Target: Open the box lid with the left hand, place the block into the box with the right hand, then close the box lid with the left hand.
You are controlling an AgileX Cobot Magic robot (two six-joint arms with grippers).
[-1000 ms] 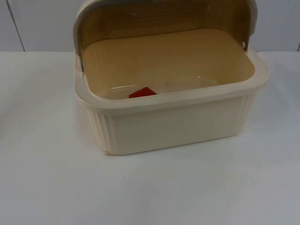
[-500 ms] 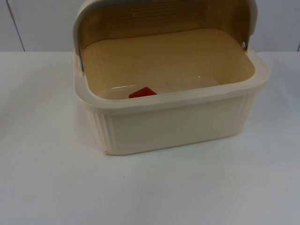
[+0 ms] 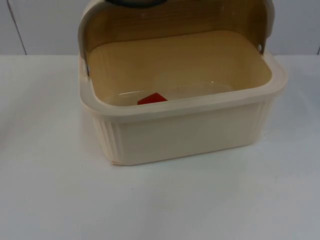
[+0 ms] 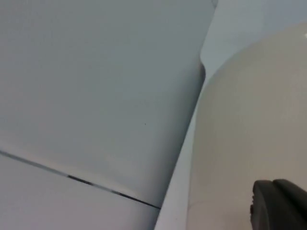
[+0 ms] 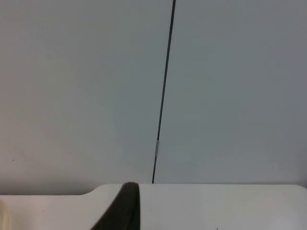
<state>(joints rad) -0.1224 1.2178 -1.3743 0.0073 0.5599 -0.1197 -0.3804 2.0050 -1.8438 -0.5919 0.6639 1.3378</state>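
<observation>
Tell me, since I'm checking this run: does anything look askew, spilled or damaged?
Nothing stands out. The cream box sits flat on the white table, its lid raised at the back, and the red block lies inside, near the front wall.

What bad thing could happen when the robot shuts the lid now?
The lid stands raised behind the open box, and the left gripper is just showing at its top edge. If it pushes off-centre, the lid might twist or the box might slide on the smooth white table. The lid could also drop fast and bang on the rim. The red block lies low against the front wall, so it probably won't get caught.
</observation>
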